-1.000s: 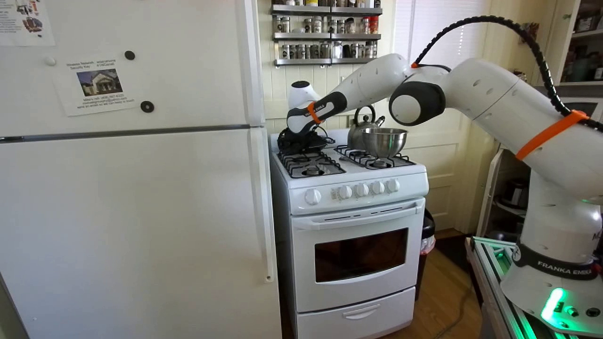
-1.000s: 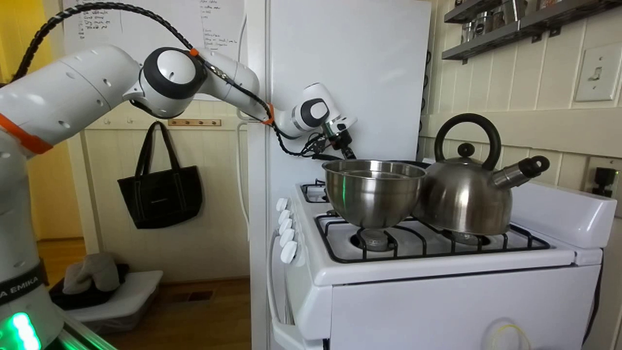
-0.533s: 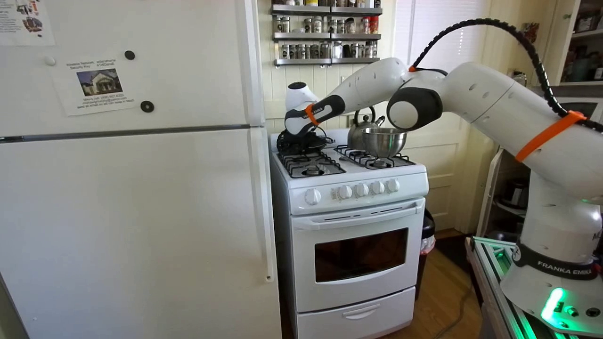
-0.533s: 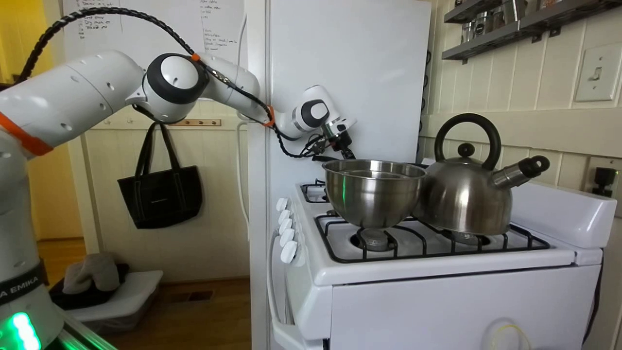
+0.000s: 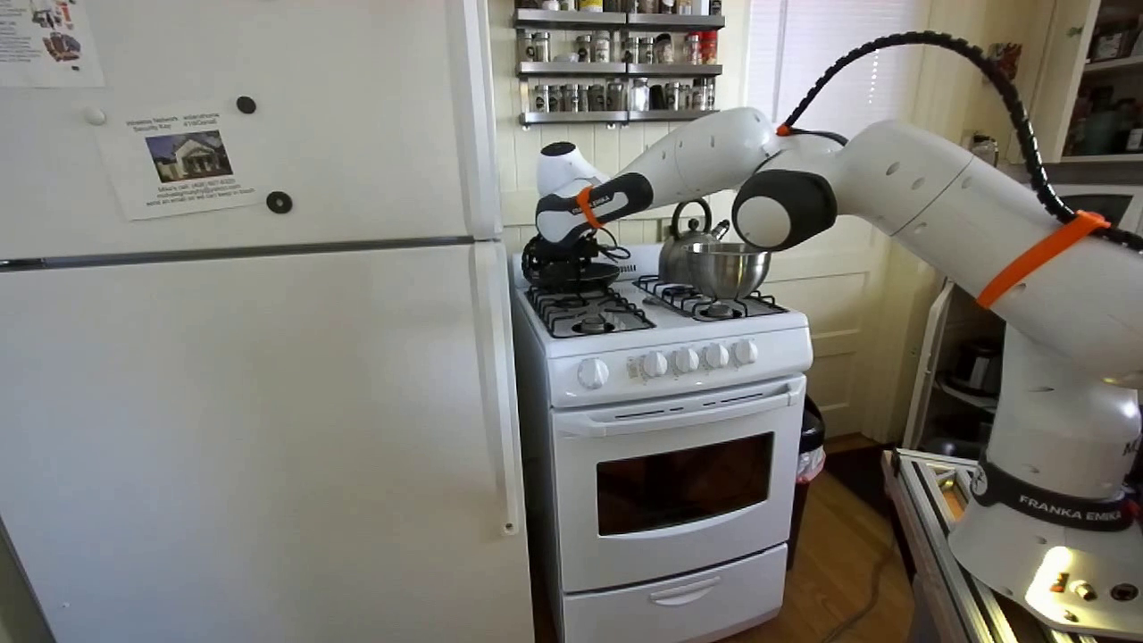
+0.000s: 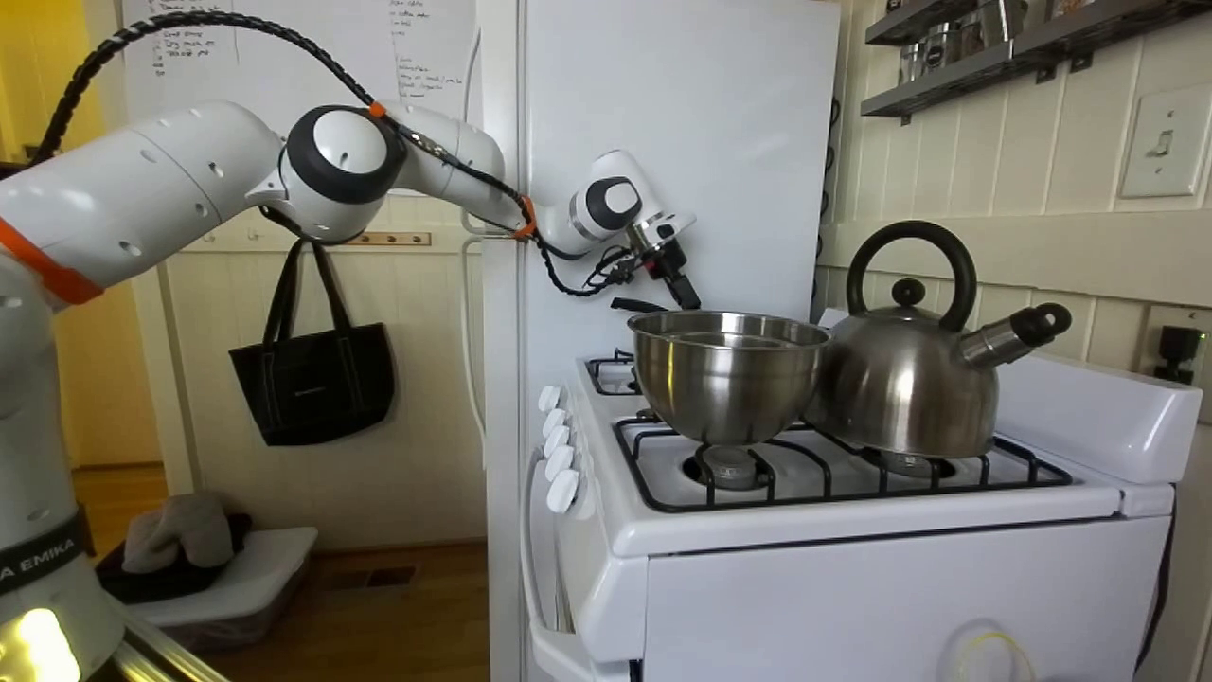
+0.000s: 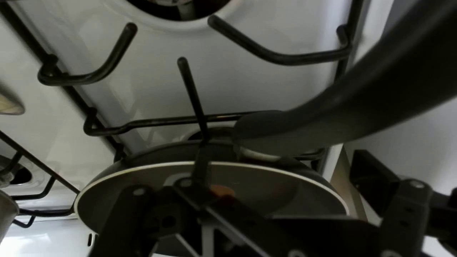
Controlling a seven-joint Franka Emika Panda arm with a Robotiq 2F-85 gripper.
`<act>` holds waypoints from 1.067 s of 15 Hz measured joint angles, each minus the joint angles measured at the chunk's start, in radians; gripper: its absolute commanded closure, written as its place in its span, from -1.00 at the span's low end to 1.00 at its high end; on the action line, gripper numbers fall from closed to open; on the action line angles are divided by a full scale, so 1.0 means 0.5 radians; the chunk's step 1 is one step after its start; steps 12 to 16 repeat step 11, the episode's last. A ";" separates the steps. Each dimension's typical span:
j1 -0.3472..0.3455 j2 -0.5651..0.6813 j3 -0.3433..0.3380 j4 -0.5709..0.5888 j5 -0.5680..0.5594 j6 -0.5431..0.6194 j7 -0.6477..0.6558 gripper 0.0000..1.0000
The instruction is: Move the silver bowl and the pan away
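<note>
The dark pan [image 7: 142, 189], pale along its rim, sits on a rear burner grate by the fridge; in an exterior view the pan [image 5: 580, 278] shows beneath the wrist. Its black handle [image 7: 321, 114] slants up and right in the wrist view, and the handle [image 6: 636, 305] juts out past the bowl. My gripper [image 7: 287, 167] is open over the pan, fingers wide apart, nothing gripped. From the side, the gripper [image 6: 684, 294] points down just beside the handle. The silver bowl [image 6: 729, 379] stands upright on a front burner, hiding most of the pan there; the bowl [image 5: 728, 271] shows fully across the stove.
A metal kettle [image 6: 909, 388] with an arched black handle stands right behind the bowl. The white fridge [image 5: 268, 402] rises close beside the pan's burner. Black grates [image 5: 589, 313] cover the stove top, and the stove's back panel [image 6: 1098, 417] borders the rear. Spice shelves [image 5: 621, 67] hang above.
My gripper has opened and let go of the pan, and the wrist has risen slightly. The pan's rim, seen earlier above the bowl, has sunk out of sight. The bowl stayed put.
</note>
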 measured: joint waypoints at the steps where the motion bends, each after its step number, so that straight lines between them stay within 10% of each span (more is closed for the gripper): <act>1: 0.002 0.000 -0.012 0.018 -0.003 -0.037 0.000 -1.00; 10: -0.022 -0.103 -0.002 0.217 0.052 -0.705 -0.194 -1.00; 16: -0.044 -0.132 0.034 0.231 0.117 -0.749 -0.220 -1.00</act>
